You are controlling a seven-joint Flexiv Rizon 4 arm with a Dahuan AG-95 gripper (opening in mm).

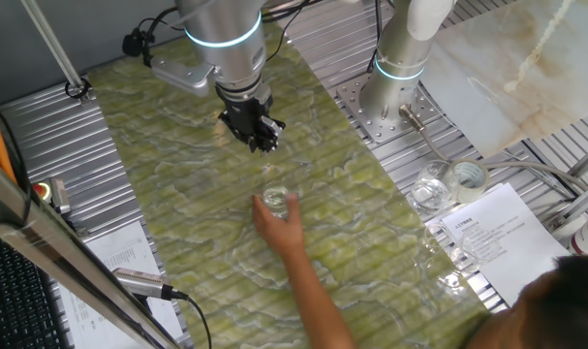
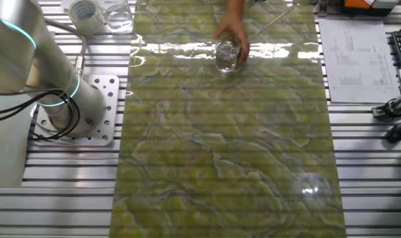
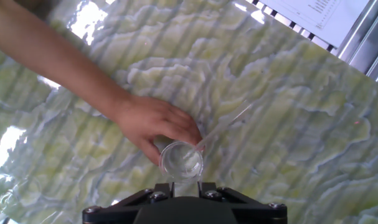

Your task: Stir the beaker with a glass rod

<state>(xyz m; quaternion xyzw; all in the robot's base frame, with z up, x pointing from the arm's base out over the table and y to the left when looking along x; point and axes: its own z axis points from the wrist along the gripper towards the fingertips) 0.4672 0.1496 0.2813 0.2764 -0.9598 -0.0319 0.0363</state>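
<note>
The small clear beaker stands on the green marbled mat. A person's hand holds it from the near side. It also shows in the other fixed view and in the hand view. The thin glass rod leans out of the beaker toward the upper right, and shows faintly in the other fixed view. My gripper hangs above the mat, a little behind the beaker and apart from it. In the hand view the gripper is nearly closed and empty, with the beaker just ahead of its fingertips.
Larger glass jars and a tape roll sit at the mat's right edge, beside printed sheets. The person's forearm crosses the mat. A second arm's base is bolted behind the mat.
</note>
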